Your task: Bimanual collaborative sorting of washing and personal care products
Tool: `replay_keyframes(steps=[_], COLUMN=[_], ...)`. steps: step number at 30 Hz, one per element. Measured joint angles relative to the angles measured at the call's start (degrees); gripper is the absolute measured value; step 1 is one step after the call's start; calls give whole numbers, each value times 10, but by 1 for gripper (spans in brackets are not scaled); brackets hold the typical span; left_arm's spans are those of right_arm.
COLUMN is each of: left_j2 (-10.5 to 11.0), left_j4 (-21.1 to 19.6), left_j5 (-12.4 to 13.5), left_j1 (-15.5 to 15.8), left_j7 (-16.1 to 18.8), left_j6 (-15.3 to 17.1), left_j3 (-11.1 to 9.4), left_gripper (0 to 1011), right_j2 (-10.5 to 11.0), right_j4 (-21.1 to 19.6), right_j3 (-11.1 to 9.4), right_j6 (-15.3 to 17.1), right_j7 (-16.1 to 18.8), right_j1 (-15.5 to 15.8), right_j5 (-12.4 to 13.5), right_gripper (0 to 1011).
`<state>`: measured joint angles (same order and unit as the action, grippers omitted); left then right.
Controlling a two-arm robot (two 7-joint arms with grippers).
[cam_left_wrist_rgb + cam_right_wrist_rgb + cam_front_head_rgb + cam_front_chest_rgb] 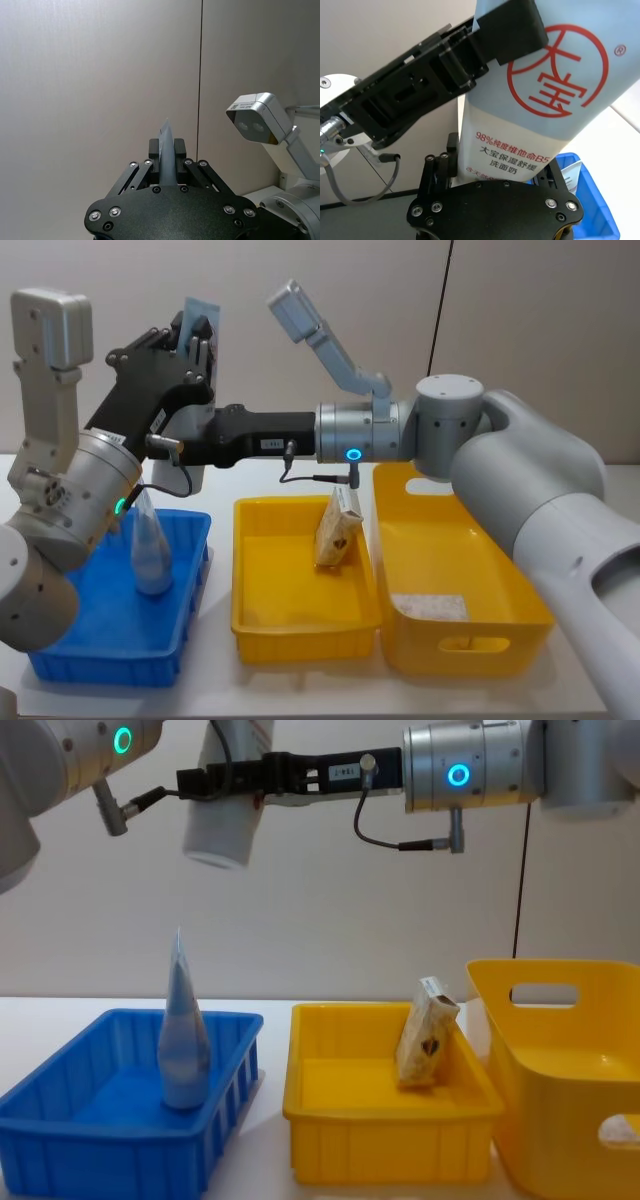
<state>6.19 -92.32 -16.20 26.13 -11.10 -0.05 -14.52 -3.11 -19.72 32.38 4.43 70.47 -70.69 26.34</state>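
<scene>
Both arms are raised, the left hand (190, 335) apparently clamped shut and the right hand still closing, close together.

I see a white table (300, 680) carrying three bins side by side, all below the raised grippers: a blue bin (120, 640) beneath them, a shallow yellow bin (300, 625) beside it, and a deeper yellow bin (470, 630) farthest from them.

I log: tube (540, 125), smooth glossy plastic, printed; carton (338, 530), matt paper; blue bin (190, 570) and yellow bins (300, 625), smooth moulded plastic; both grippers' housings, matt black; surface (215, 695), matt white.
</scene>
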Motion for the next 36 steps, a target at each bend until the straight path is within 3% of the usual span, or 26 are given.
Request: replay_keyframes(steps=[9,16,36], left_j2=[0,-1,-1], left_j4=[1,1,1], left_j5=[1,1,1], left_j1=[0,1,1], left_j7=[1,2,2], left_j6=[-1,-1,-2], left_j3=[1,1,1], left_gripper=[157,156,157], right_j2=[-9,-14,-18], right_j4=[24,36,46], right_j3=[-1,-1,-1], right_j6=[-7,-11,-14], right_j7=[8,12,16], right_j1=[-12,-17,-22], right_j5=[3,4,6], right_gripper=[442,340,285])
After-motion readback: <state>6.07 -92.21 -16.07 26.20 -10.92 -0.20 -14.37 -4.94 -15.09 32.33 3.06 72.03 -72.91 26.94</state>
